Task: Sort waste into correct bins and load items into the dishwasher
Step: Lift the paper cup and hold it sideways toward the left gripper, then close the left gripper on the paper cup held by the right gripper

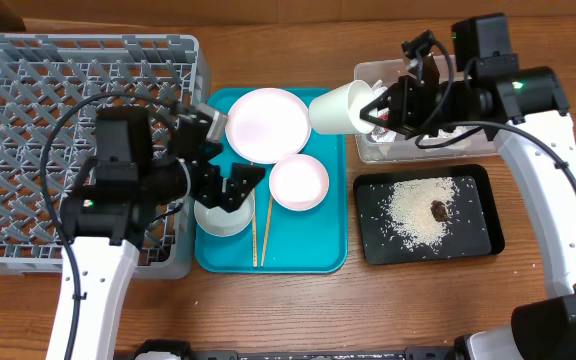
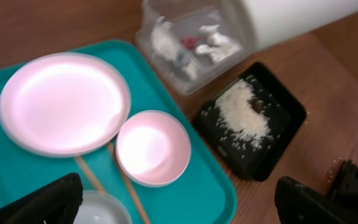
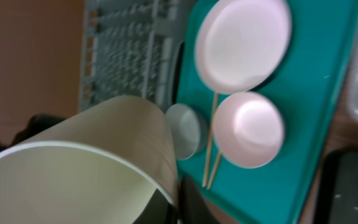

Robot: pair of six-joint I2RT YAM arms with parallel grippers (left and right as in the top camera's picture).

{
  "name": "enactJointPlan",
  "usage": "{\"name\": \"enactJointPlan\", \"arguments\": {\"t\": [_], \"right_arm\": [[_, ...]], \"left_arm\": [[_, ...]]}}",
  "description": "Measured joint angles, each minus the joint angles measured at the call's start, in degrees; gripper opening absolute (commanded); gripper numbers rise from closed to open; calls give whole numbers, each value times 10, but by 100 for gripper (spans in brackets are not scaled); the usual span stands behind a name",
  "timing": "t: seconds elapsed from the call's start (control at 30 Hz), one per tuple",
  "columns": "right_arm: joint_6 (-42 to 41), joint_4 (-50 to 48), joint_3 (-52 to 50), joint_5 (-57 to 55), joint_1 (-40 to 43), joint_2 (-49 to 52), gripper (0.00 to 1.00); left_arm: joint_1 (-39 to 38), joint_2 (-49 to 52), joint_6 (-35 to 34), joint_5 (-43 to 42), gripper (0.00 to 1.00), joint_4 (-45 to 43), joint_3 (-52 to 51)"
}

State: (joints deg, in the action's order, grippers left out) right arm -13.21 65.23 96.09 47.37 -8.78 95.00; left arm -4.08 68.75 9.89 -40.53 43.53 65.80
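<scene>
My right gripper [image 1: 376, 105] is shut on the small white cup [image 1: 340, 108] and holds it on its side in the air, between the teal tray and the clear tub [image 1: 368, 72]. The cup fills the lower left of the right wrist view [image 3: 86, 162], with the gripper [image 3: 188, 199] on its rim. On the teal tray lie the white plate [image 1: 267, 124], small dish [image 1: 299, 182], grey bowl [image 1: 218, 222] and two chopsticks [image 1: 259, 235]. My left gripper [image 1: 226, 186] is open and empty high above the bowl [image 2: 101, 211]. The tub [image 2: 185, 43] holds napkins and a red wrapper [image 2: 190, 42]. The black tray [image 1: 473, 235] holds rice and a brown lump [image 1: 438, 209].
The grey dish rack [image 1: 28, 110] stands at the left, its right edge against the teal tray [image 1: 318, 255]. The left arm hangs over the rack's right side. The right arm covers much of the clear tub. Bare wooden table lies in front.
</scene>
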Motion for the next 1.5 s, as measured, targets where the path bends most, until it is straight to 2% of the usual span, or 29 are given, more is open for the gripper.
{"name": "enactJointPlan", "arguments": {"t": [0.17,0.3,0.7,0.97,1.5], "right_arm": [[44,31,0,138,4,0,4],[60,35,0,195,4,0,4],[70,62,0,233,3,0,4],[71,63,0,253,-15,0,4],[70,64,0,252,-45,0,4]], "left_arm": [[-27,0,17,-45,100,-46,0],[-30,0,39,-108,100,-69,0],[-36,0,82,-255,100,-160,0],[-65,0,83,-257,100,-208,0],[-64,0,81,-209,100,-225,0]]}}
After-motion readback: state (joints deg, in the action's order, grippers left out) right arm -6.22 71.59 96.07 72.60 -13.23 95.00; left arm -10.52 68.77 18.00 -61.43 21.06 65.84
